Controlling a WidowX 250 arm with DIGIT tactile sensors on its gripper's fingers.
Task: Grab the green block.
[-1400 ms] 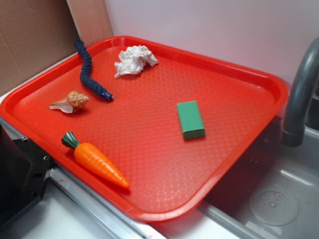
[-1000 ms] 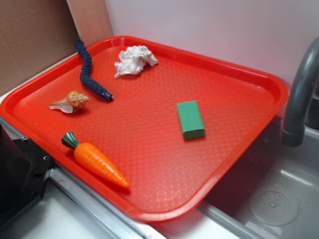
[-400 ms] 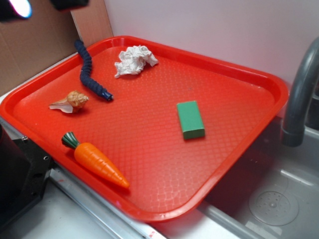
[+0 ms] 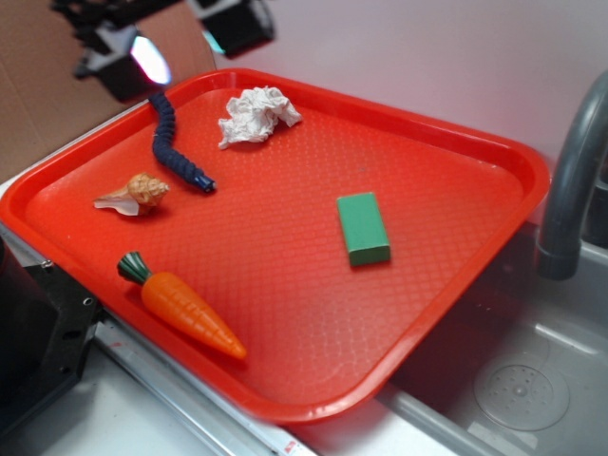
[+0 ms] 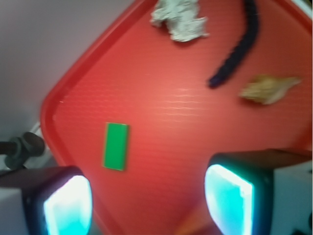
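Observation:
The green block (image 4: 362,228) lies flat on the red tray (image 4: 494,157), right of its middle; the wrist view shows the green block (image 5: 116,146) too, low and left. My gripper (image 4: 176,43) hangs high over the tray's far left corner, well away from the block. It is open: in the wrist view its fingertips (image 5: 67,205) stand wide apart with only the tray between them, and my gripper (image 5: 147,204) holds nothing.
On the tray lie a toy carrot (image 4: 180,304), a seashell (image 4: 135,193), a dark blue ribbed hose piece (image 4: 172,138) and crumpled white paper (image 4: 256,114). A grey faucet (image 4: 570,180) and sink (image 4: 518,389) stand to the right. Cardboard (image 4: 57,95) is at the back left.
My gripper has come into the exterior view from the top left and moved right and down, over the tray's far left corner. The objects on the tray have not moved.

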